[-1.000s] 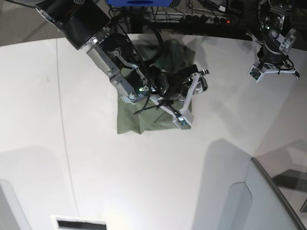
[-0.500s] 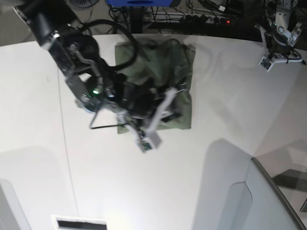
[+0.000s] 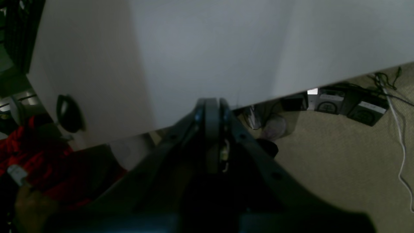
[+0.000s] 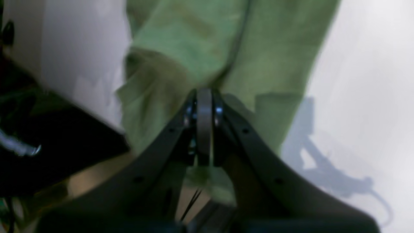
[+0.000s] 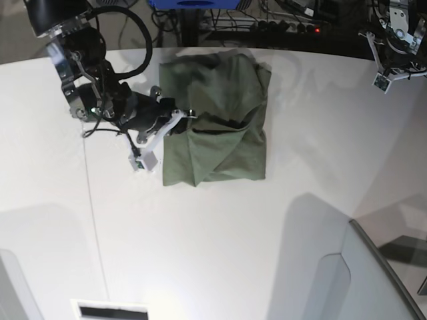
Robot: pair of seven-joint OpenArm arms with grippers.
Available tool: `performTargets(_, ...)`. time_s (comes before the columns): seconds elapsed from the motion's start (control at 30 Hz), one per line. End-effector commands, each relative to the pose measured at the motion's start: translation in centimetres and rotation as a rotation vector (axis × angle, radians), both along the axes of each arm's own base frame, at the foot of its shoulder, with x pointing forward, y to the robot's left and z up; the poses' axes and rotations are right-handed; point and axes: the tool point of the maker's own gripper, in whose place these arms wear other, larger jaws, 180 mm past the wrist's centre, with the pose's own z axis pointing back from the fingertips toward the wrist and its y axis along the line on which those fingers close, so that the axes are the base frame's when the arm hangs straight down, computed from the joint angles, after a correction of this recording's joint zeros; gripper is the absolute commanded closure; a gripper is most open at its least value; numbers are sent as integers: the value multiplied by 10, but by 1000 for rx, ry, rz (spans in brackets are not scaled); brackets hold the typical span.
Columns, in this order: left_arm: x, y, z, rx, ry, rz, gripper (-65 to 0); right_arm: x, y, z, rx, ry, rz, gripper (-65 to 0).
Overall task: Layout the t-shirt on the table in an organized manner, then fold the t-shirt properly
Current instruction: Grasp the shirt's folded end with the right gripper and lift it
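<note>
The t-shirt (image 5: 217, 120) lies bunched in a rough rectangle on the white bench (image 5: 220, 240), close to the far edge and about midway along it, its upper part rumpled and a diagonal fold running across its near half. Its outline is much as it was a second ago, though the cloth that the arm covered then is now in plain sight, and the near left corner lies flat on the bench.

The right claw (image 5: 175, 119) sits at the shirt's left edge, its jaws closed together. In the right wrist view the two fingers (image 4: 204, 106) meet with no gap, green cloth lying directly beyond their tips; whether they pinch a fold of it cannot be told from the blur. A second ago this arm lay across the middle of the shirt with its jaws spread; since then it has swung off toward the bench's left side and closed.

The left claw (image 5: 395, 59) hangs above the far right corner of the bench, well apart from the shirt, closed and holding nothing; it has drifted further toward that corner. Its wrist view shows the bench's edge, with carpet (image 3: 339, 155) and cables (image 3: 399, 129) beyond
</note>
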Motion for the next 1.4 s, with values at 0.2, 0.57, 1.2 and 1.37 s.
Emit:
performTargets(0.2, 4, 6, 8, 28, -16, -11, 0, 5, 11, -8, -5, -9, 36, -2)
performTargets(0.57, 4, 6, 8, 26, -17, -8, 0, 34, 32, -9, 19, -1, 23, -2)
performTargets(1.2, 4, 6, 8, 26, -17, -8, 0, 73, 121, 9, 26, -104, 235, -2)
performTargets(1.37, 4, 7, 8, 27, -16, -8, 0, 72, 147, 23, 74, -130, 292, 0)
